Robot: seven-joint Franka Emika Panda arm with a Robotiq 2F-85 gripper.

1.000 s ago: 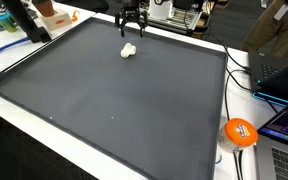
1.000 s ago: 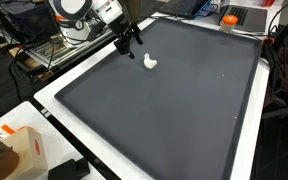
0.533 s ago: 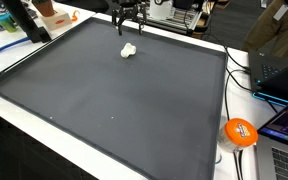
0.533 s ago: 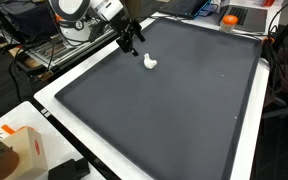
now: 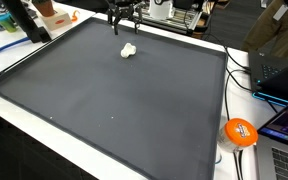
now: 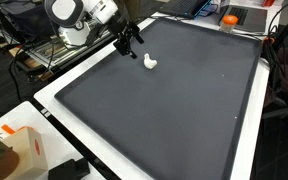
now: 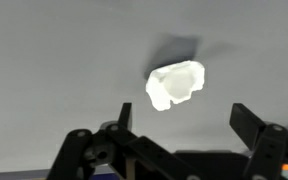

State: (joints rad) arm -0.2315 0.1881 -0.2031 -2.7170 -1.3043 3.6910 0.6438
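Over the dark mat [image 5: 134, 110] on a white table [image 5: 235, 100], end effector [image 5: 123, 27] gapes wide; empty.

Even, bright room light. Wrist view soft; white lump [image 7: 175, 85] just ahead of the gripper [image 7: 183, 118] overexposed, faint shadow beyond it.

Wide dark grey rubber mat [image 5: 134, 110] is seen bare and passable nearly everywhere. One obstacle is noted on it: small white crumpled lump [image 5: 129, 50], near one edge. Round orange object [image 5: 240, 131] and tan cardboard box [image 6: 24, 150] are seen off the mat.
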